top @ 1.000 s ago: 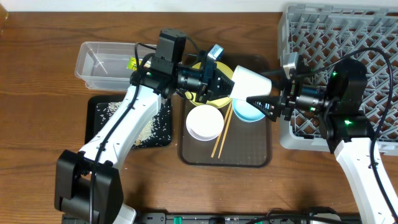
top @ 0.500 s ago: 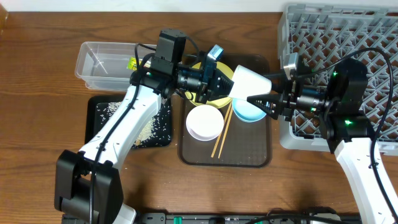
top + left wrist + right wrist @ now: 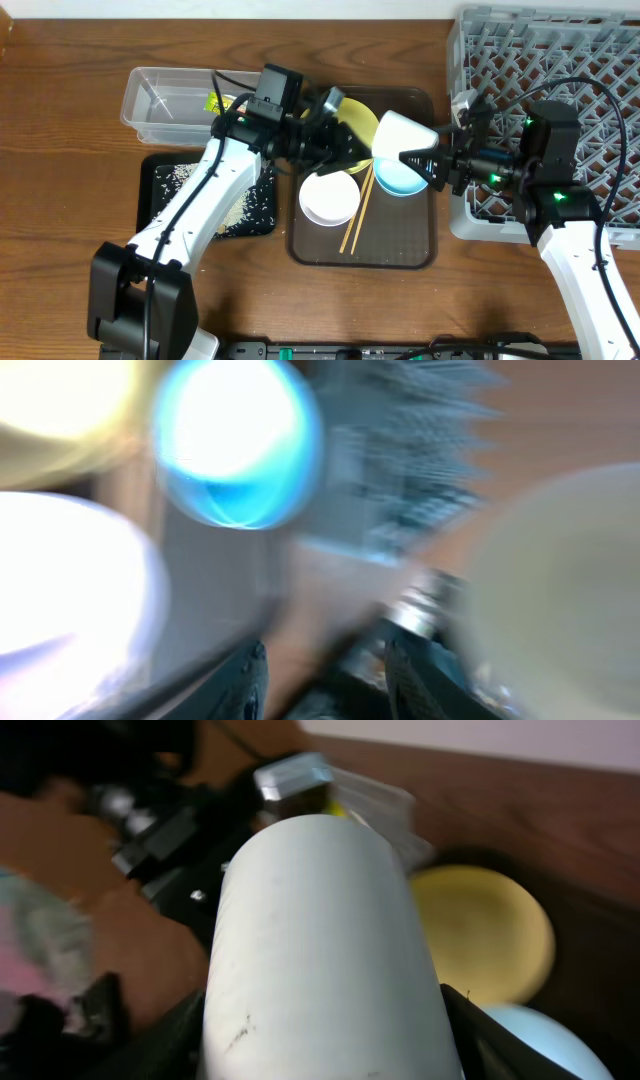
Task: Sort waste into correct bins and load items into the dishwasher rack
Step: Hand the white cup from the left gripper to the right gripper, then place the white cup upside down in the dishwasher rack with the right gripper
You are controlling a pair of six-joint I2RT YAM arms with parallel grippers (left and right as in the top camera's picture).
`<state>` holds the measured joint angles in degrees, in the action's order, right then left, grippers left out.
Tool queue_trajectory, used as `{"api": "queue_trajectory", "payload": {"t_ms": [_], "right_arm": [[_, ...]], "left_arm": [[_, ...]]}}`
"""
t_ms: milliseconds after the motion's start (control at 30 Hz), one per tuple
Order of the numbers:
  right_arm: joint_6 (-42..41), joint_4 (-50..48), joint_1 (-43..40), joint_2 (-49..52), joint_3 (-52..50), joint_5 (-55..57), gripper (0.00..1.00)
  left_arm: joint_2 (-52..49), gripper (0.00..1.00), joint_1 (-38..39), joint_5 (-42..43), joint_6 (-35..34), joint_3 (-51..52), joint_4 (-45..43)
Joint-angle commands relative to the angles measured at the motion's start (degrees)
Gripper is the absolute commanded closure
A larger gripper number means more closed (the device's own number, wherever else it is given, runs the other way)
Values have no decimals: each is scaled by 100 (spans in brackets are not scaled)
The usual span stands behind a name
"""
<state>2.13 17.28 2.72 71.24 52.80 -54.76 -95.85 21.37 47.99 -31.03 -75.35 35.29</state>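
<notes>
Overhead: rack [image 3: 560, 50] on wooden table [image 3: 60, 250].

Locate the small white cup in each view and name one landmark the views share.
Overhead: small white cup at centre, overlapping the upper edge of the light blue bowl.
Left wrist: blurred pale shape at the right, probably the cup.
Right wrist: fills the centre.
Shared landmark: the bowl.
</notes>
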Motion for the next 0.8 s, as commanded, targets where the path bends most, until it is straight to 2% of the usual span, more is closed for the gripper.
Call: {"api": "queue_trajectory", "payload": {"t_ms": [0, 167, 233, 333, 400, 533, 767], "right_arm": [[7, 210, -105, -31, 83, 855, 63], [7, 1285, -409, -225, 466, 1880, 69], [7, 1884, -527, -236, 811, 2380, 71], [7, 2804, -691, -232, 1423, 3178, 79], [2, 3359, -800, -227, 1853, 3729, 88], [2, 3982, -966, -223, 2413, 4398, 99], [-251, 4391, -1364, -83, 2699, 5239, 99]], "left_arm": [[417, 57, -170, -2245, 905, -26, 385], [1244, 57, -483, -3491, 1113, -26, 1235], [1541, 52, -595, -3832, 1110, -26, 1504], [1996, 45, -793, -4341, 1110, -26, 1899], [2243, 41, -929, -4605, 1108, -26, 2129], [2577, 40, -1187, -4763, 1108, -26, 2345], [2702, 39, -1311, -4760, 1106, -26, 2385]]}}
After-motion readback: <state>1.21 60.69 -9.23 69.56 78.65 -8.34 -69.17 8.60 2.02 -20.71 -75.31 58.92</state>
